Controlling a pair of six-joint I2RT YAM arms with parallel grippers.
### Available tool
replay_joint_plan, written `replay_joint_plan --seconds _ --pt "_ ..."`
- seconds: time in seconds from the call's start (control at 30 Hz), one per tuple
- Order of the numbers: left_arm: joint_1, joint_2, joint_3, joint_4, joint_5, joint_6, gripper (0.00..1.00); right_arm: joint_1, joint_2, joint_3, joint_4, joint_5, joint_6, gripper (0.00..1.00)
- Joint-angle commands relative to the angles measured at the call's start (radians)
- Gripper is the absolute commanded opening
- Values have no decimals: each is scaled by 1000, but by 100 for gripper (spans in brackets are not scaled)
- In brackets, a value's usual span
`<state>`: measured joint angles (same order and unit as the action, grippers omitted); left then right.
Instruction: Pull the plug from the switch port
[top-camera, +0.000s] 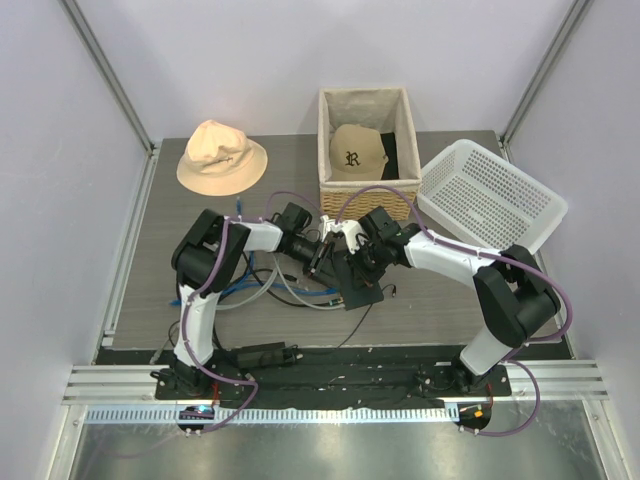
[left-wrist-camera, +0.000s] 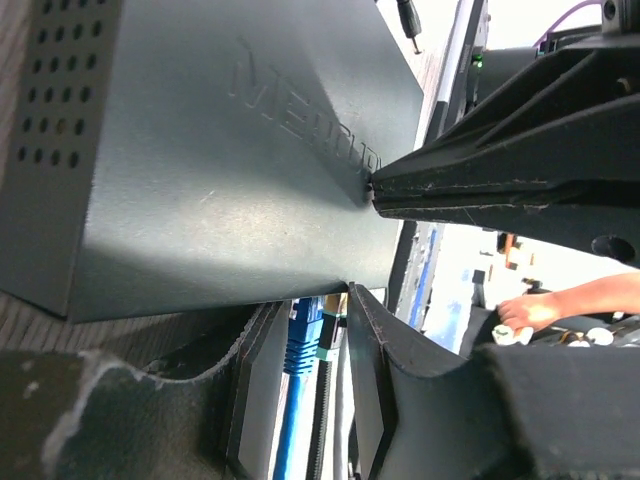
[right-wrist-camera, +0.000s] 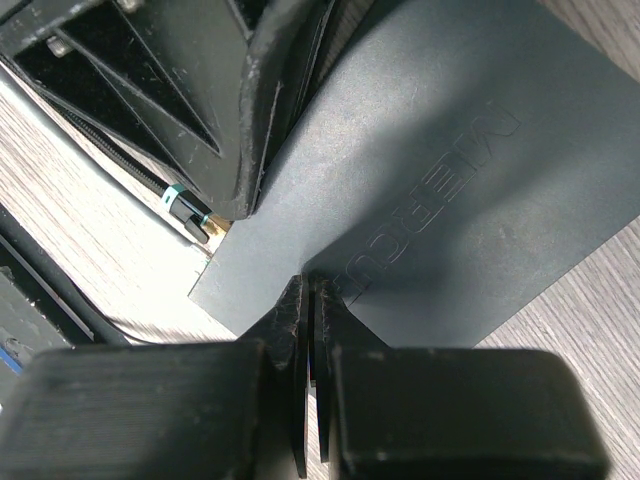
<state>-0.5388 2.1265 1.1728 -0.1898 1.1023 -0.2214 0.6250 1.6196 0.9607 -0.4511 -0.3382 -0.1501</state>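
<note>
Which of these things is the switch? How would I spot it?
Find the woven basket at the far edge of the table, with a cap inside. Just in front of it lies the switch: a flat, dark-grey box with raised lettering on top, unlike the loose cables beside it.

Right gripper (right-wrist-camera: 310, 300), fingers together, tips on switch (right-wrist-camera: 450, 190) (embossed lettering); left gripper (right-wrist-camera: 215, 170) beside plug (right-wrist-camera: 185, 207).

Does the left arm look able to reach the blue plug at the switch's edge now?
Probably yes. The left gripper straddles the blue plug at the switch edge, with nothing between. The right gripper, shut, presses on the switch's top, clear of the plug.
</note>
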Motion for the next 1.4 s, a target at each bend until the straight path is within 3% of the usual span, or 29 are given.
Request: replay_joint_plan --seconds 0.0,0.3,0.63,0.87,1.13,1.37 --pt "-73 87 -65 47 -274 163 37 10 69 -22 11 36 -2 1" --pt "-72 99 -35 15 -95 218 31 10 63 -28 8 41 -6 1" --pt "-70 148 17 -39 -130 234 0 10 69 -22 11 41 -5 1" --pt "-58 207 126 -255 -99 287 0 10 75 -23 9 44 -5 1" --pt "-44 203 120 -338 -102 324 0 10 74 -45 11 45 -8 1" --pt "-12 268 241 -404 -99 315 0 10 80 -39 11 51 -9 1"
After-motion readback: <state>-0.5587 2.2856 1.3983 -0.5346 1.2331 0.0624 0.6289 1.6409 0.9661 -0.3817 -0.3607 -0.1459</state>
